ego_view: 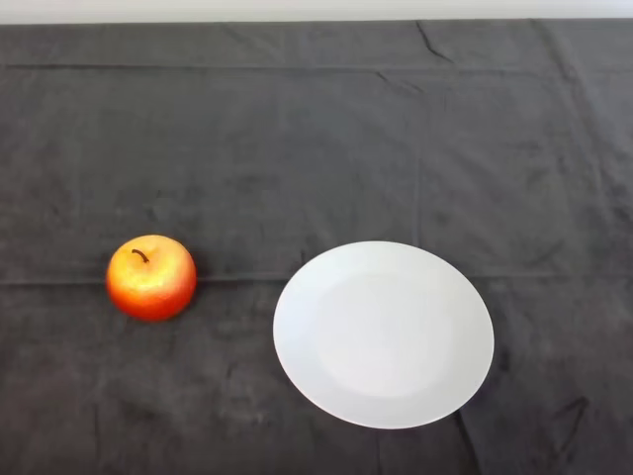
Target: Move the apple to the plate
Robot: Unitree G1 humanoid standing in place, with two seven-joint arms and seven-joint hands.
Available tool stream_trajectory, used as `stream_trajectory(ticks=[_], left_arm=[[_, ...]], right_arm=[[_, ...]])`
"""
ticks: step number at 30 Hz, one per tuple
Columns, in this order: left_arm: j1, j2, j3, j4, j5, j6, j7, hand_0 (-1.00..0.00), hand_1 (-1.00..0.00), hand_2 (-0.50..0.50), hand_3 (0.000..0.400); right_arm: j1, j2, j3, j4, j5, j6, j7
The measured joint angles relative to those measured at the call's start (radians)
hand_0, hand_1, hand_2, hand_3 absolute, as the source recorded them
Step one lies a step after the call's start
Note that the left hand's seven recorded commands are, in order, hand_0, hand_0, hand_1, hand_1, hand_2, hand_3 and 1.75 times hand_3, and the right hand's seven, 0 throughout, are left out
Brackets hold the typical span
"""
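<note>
Looking for the robot hand gives nothing: no part of the robot shows in the head view, so I cannot tell how it is held, and I cannot place the apple relative to it.

I take the white plate [384, 333] as the landmark. The red and yellow apple [151, 278] stands upright on the dark cloth of the desk [297, 139], to the left of the plate and clearly apart from it, with a strip of bare cloth between them. Its short stem points up and slightly toward the far edge. The plate carries nothing.

The step in hand, as I judge it, is the first reach and grasp. The left arm should enter from the lower left, on the side of the apple away from the plate, so the approach seems free. A round, smooth apple can roll, so I would come down from above and close around its widest part, not push it from the side. Then lift it well above the rim before carrying it right, and set it near the middle of the plate.
</note>
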Motion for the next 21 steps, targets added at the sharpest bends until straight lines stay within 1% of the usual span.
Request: stream_trajectory(ticks=[4,6,11,13,17,21], left_arm=[[-0.006,-0.030,-0.048,0.000,0.068,-0.011,0.021,0.00,0.00,0.00,0.000],[-0.007,-0.047,-0.077,0.000,0.085,-0.015,0.028,0.00,0.00,0.00,0.000],[-0.010,-0.080,-0.128,0.000,0.155,-0.025,0.037,0.00,0.00,0.00,0.000],[-0.010,-0.087,-0.152,0.000,0.175,-0.025,0.038,0.00,0.00,0.00,0.000],[-0.014,-0.101,-0.163,0.000,0.223,-0.026,0.043,0.00,0.00,0.00,0.000],[-0.030,-0.111,-0.200,-0.001,0.257,-0.026,0.046,0.00,0.00,0.00,0.000]], right_arm=[[0.000,0.000,0.0000,0.000,0.0000,0.000,0.0001],[0.000,0.000,0.0000,0.000,0.0000,0.000,0.0001],[0.000,0.000,0.0000,0.000,0.0000,0.000,0.0001],[0.000,0.000,0.0000,0.000,0.0000,0.000,0.0001],[0.000,0.000,0.0000,0.000,0.0000,0.000,0.0001],[0.000,0.000,0.0000,0.000,0.0000,0.000,0.0001]])
